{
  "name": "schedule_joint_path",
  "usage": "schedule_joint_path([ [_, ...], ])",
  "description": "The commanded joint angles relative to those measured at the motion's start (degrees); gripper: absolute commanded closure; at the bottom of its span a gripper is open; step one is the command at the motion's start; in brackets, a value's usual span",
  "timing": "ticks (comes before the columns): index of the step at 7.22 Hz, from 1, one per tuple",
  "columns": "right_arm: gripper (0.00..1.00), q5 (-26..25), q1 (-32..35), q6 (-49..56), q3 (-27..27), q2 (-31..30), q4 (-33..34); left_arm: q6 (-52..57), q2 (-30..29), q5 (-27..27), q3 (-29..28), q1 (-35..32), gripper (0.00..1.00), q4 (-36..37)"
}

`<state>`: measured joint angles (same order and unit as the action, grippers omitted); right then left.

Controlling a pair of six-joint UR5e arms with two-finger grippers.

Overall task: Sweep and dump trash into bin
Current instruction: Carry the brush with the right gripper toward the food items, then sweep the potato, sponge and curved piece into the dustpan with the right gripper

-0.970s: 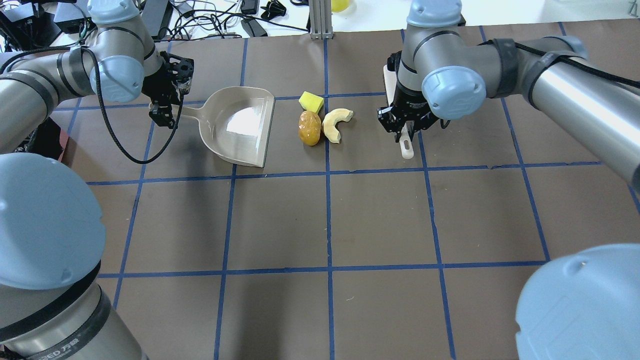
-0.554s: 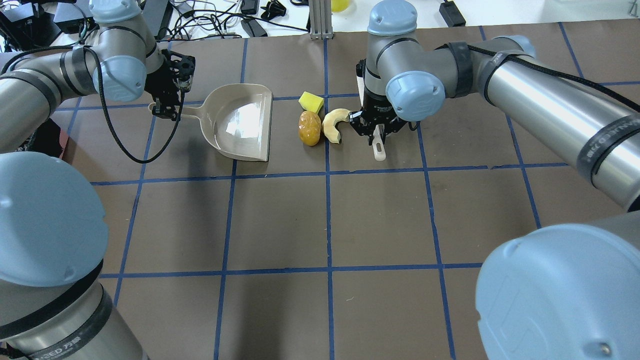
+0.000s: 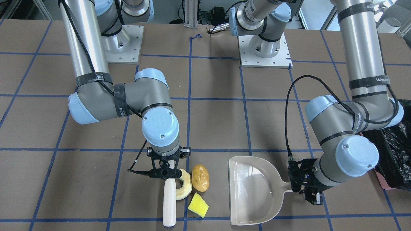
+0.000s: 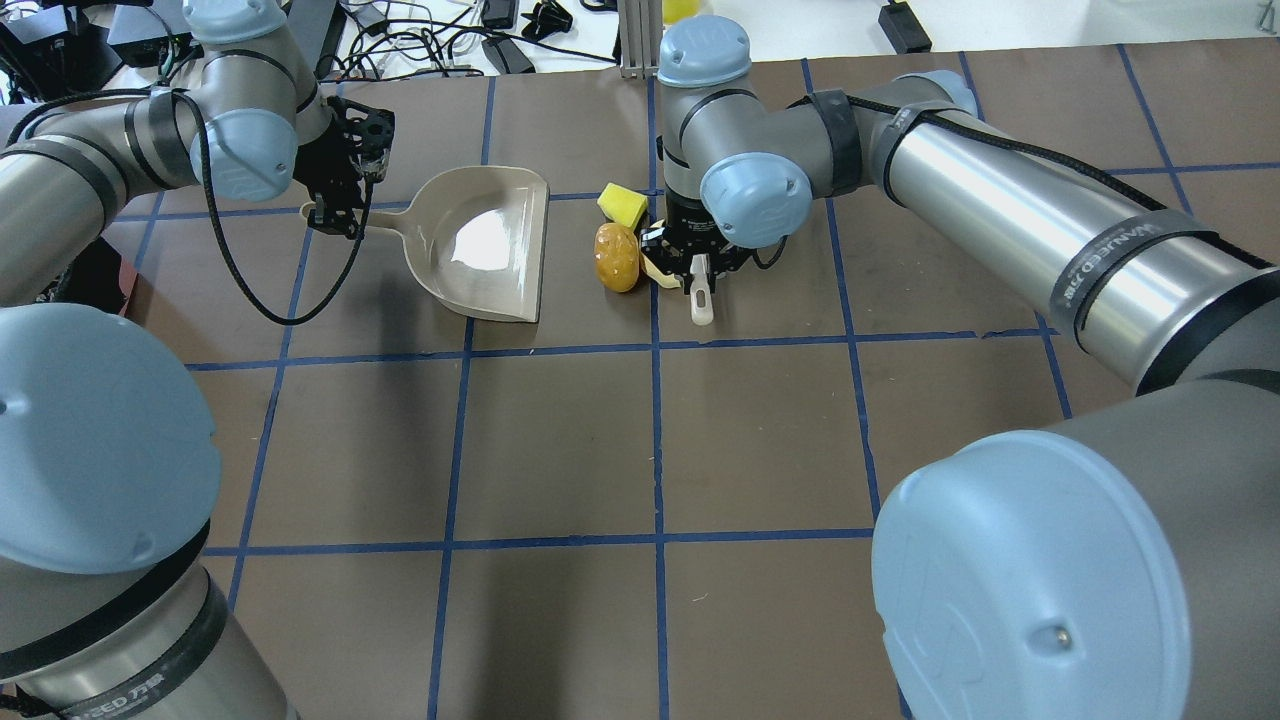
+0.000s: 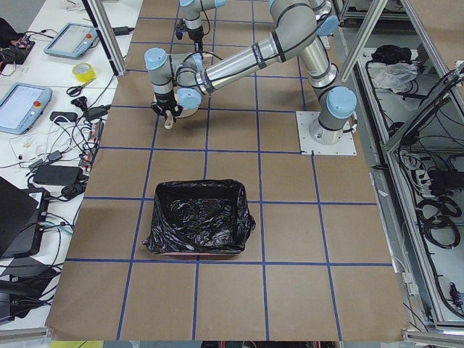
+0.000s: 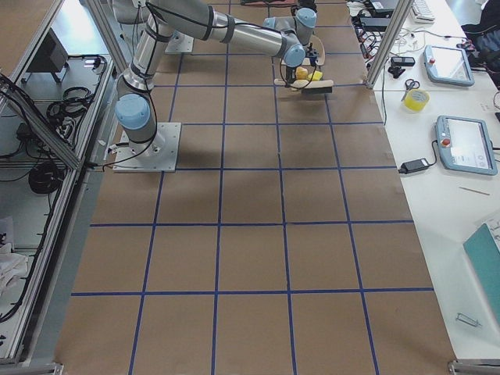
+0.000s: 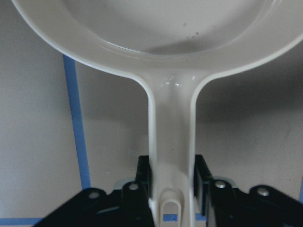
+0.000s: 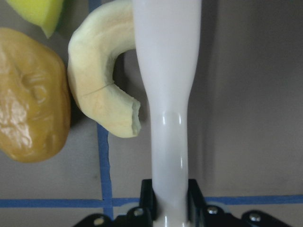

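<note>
The trash lies in a cluster: a pale crescent slice (image 3: 184, 189), a golden-brown potato-like lump (image 3: 200, 178) and a yellow sponge wedge (image 3: 198, 204). My right gripper (image 3: 165, 171) is shut on a white brush (image 3: 169, 202), which is at the crescent's hollow side. The crescent touches the lump (image 8: 31, 94). My left gripper (image 3: 305, 189) is shut on the handle (image 7: 171, 142) of the beige dustpan (image 3: 253, 192), whose open edge faces the trash with a gap between. The black-lined bin (image 5: 199, 217) stands off to my left, partly cut off in the front view (image 3: 391, 154).
The brown table has a blue tape grid (image 4: 657, 440). Cables and boxes (image 4: 420, 40) lie beyond the far edge. An aluminium post (image 4: 640, 40) stands at the far middle. Both arm bases (image 3: 263, 48) are bolted at the near side.
My right arm has moved left with the brush until it meets the crescent, which is pushed against the lump. The dustpan has shifted only slightly.
</note>
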<state>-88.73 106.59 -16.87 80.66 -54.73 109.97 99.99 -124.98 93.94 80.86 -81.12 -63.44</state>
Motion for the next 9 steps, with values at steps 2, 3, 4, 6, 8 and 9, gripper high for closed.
schedule_joint_path([
  [2, 1.0, 2.0, 6.1, -8.9, -3.3, 2.3, -0.1, -0.1, -0.1, 0.4, -0.1, -1.1, 1.0, 0.1],
  [3, 1.0, 3.5, 7.7, -11.9, -4.7, 3.3, -0.1, -0.1, -0.1, 0.4, -0.1, -1.1, 1.0, 0.1],
  [4, 1.0, 3.7, 9.8, -13.4, -6.7, 4.4, -0.1, -0.1, -0.1, 0.4, -0.1, -1.1, 1.0, 0.1],
  [6, 1.0, 6.7, 13.4, -19.2, -9.8, 6.0, 0.0, 0.0, -0.1, 0.4, 0.0, -1.1, 1.0, 0.1],
  [8, 1.0, 9.0, 15.3, -22.0, -12.6, 7.2, -0.1, 0.0, 0.0, 0.3, 0.0, -1.1, 1.0, 0.1],
  [9, 1.0, 8.4, 15.2, -21.9, -12.8, 6.5, -0.5, 0.0, 0.0, 0.4, 0.0, -1.1, 1.0, 0.1],
])
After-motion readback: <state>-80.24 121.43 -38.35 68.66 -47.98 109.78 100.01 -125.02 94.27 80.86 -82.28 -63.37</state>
